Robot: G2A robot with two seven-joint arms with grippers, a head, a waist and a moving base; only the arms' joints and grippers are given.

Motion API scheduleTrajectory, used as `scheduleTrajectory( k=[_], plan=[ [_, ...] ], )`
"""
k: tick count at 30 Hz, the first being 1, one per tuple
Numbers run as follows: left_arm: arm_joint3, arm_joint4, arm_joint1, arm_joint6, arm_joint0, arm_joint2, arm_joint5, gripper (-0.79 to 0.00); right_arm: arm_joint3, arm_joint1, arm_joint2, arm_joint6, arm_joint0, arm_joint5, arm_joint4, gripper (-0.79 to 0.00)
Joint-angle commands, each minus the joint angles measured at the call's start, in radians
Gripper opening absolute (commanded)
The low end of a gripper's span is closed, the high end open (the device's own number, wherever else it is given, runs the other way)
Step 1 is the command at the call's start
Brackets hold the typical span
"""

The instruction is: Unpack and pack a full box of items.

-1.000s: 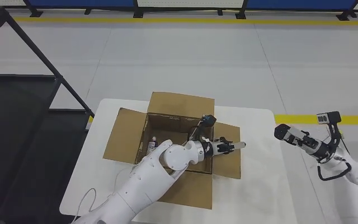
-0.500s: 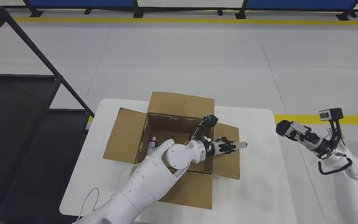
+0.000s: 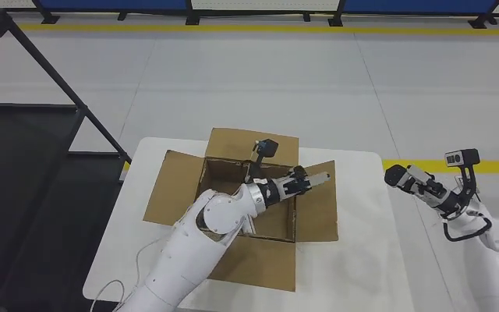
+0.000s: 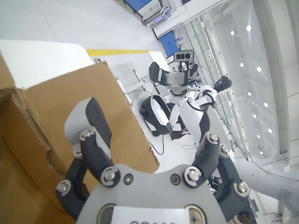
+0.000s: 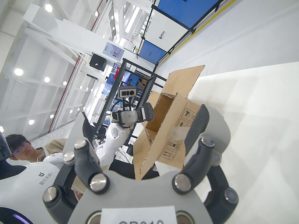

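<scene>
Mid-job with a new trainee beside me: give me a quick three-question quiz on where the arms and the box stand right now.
1. True or false: the left gripper is shut on an item.
2. The right gripper is: A clear of the box, off to one side; B inside the box; C pressing down a flap.
3. Fill in: the box's top is ____ (open or closed).
Key: 1 false; 2 A; 3 open.
</scene>
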Motion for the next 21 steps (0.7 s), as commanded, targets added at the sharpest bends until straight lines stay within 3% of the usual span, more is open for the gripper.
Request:
scheduleTrajectory(
  k=[1, 5, 11, 16, 21],
  plan=[
    [-0.089, 0.020, 0.020, 0.005, 0.062, -0.073, 0.009, 0.000, -0.075, 0.000, -0.010, -0.024, -0.010, -0.025, -0.027, 0.000],
    [-0.256, 0.053, 0.054, 0.009, 0.180, -0.211, 0.016, 0.000, -0.228, 0.001, -0.052, -0.053, -0.019, -0.054, -0.121, 0.000],
    [-0.436, 0.071, 0.092, 0.032, 0.358, -0.421, 0.008, 0.000, -0.446, -0.007, -0.216, -0.082, 0.024, 0.013, -0.377, 0.000],
    [-0.517, 0.055, 0.114, 0.059, 0.502, -0.593, -0.008, 0.000, -0.540, -0.026, -0.410, -0.130, 0.111, 0.104, -0.616, 0.000],
    [-0.551, -0.001, 0.127, 0.099, 0.632, -0.736, -0.042, 0.000, -0.522, -0.062, -0.620, -0.192, 0.229, 0.212, -0.768, 0.000]
  ],
)
